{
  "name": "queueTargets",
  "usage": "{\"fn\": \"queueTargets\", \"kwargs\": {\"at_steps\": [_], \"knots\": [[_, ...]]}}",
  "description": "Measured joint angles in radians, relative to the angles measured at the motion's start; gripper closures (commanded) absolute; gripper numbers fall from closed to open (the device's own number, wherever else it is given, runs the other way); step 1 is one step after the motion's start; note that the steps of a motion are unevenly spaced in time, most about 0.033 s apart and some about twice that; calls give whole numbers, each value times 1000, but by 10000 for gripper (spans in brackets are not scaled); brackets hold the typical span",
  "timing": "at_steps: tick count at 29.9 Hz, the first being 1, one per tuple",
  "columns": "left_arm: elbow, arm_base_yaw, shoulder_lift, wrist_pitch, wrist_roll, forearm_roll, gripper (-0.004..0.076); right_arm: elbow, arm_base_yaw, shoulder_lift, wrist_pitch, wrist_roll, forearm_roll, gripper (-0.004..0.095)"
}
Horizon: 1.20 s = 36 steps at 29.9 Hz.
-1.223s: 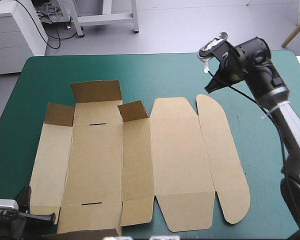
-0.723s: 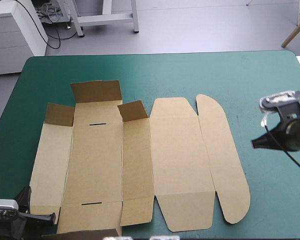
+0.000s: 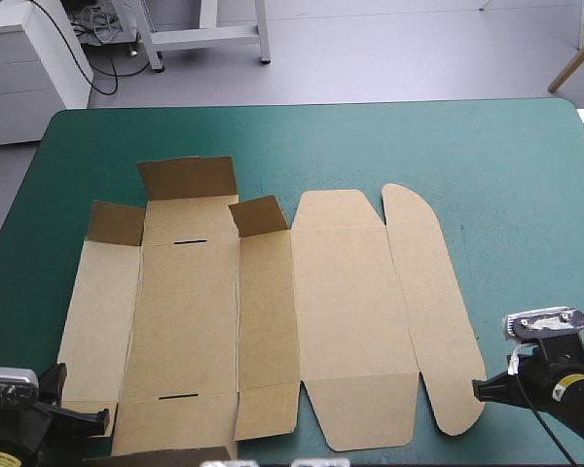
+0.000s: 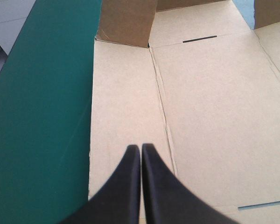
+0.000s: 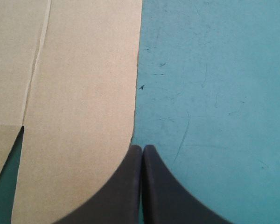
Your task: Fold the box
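The box lies as an open sheet on the teal-green table, spread from near the left edge past the middle and reaching close to the near edge. Work done is slight: only three small flaps along the sheet's far side and one at the near edge stand raised. The long side panels, the other near flaps and the rounded panel toward the right edge lie flat, with nothing tucked. In my judgement nearly the whole fold remains. The left gripper sits over the sheet's near left corner, fingers pressed together and holding nothing. The right gripper is likewise closed and empty, its tip just beside the rounded panel's near end. Against the earlier frames, the right arm has come down from high by the far right corner to the near right corner — the box and the left gripper are unchanged
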Motion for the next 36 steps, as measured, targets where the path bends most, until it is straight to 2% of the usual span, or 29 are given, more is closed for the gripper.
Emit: {"fn": "queueTargets", "kwargs": {"at_steps": [8, 16, 19, 26, 32, 36], "knots": [[-204, 0, 281, 152, 12, -38, 734, 0, 0, 0, -7, -1, 0, 927], [-277, 0, 477, 186, -13, -20, 734, 0, 0, 0, -7, -1, 0, 927], [-277, 0, 546, 160, -60, -7, 734, 0, 0, 0, -8, -1, 0, 927], [-293, 25, 736, 5, -132, -40, 734, 0, 0, 0, -8, -1, 0, 927], [-395, 203, 930, -14, -108, -79, 734, 0, 0, 0, -8, -1, 0, 928], [-470, 403, 1002, 3, -46, -162, 734, 0, 0, 0, -8, -1, 0, 927]]}}
